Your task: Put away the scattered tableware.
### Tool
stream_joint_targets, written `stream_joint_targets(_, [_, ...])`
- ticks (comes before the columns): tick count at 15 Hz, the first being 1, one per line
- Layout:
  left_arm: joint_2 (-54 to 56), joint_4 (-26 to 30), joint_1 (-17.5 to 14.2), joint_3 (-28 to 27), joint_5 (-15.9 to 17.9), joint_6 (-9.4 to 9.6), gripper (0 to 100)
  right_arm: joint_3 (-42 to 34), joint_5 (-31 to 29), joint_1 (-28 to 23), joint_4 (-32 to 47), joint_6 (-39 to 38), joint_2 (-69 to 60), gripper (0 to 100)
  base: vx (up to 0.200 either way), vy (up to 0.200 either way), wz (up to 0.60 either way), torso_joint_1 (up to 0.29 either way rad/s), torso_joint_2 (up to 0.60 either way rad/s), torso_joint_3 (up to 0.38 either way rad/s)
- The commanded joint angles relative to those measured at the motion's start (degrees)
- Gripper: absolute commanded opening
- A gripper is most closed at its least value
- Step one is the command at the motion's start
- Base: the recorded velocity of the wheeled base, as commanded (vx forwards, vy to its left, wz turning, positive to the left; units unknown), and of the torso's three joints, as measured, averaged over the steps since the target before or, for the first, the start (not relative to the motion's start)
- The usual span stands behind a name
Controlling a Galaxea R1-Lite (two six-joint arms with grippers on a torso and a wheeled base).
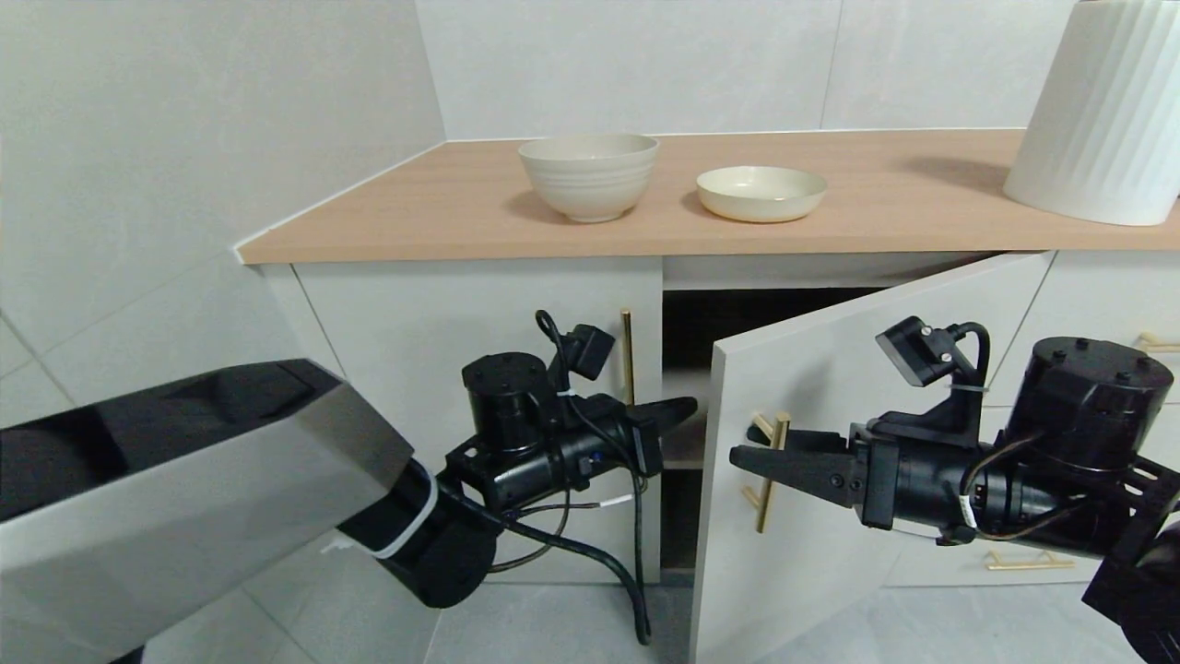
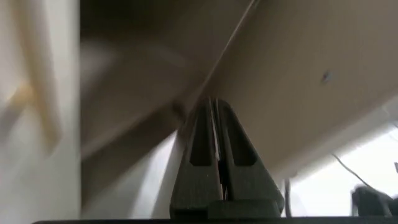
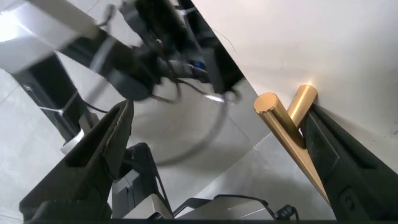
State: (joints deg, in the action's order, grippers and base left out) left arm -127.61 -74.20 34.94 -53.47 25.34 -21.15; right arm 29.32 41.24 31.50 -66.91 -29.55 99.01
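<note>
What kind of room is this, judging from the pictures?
Probably a kitchen: a wooden countertop over white cabinets, one cabinet door open, a tiled wall behind, and a bowl and a shallow dish standing on it.

A light wooden countertop (image 1: 442, 207) carries a deep cream ribbed ceramic bowl (image 1: 588, 175), with a shallow cream dish (image 1: 761, 193) just beside it. A tall white fluted vessel (image 1: 1102, 120) stands well apart at the right end.
</note>
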Motion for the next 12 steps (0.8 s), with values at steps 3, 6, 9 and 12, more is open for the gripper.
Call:
stream_joint_targets(3, [-2.82, -5.86, 3.91, 0.73, -0.21, 0.06, 0, -0.4, -0.11, 0.05, 0.12, 0.19, 0.3, 100, 0.0, 0.0, 0.0, 0.0, 0.0, 0.0])
stream_joint_targets(6, [-1.15, -5.95, 4.61, 1.35, -0.03, 0.06, 0, -0.67, -0.2, -0.04, 0.03, 0.28, 0.04, 100, 0.0, 0.0, 0.0, 0.0, 0.0, 0.0])
stream_joint_targets(9, [-1.59, -5.78, 4.79, 0.91, 0.14, 0.06, 0, -0.75, -0.2, -1.88, 0.12, 0.37, 0.04, 100, 0.0, 0.0, 0.0, 0.0, 0.0, 0.0])
stream_joint_targets(12, [-2.2, -5.42, 4.96, -0.41, 0.14, 0.06, 0, -3.74, -0.28, -2.58, -0.23, 0.37, -0.4, 100, 0.0, 0.0, 0.0, 0.0, 0.0, 0.0])
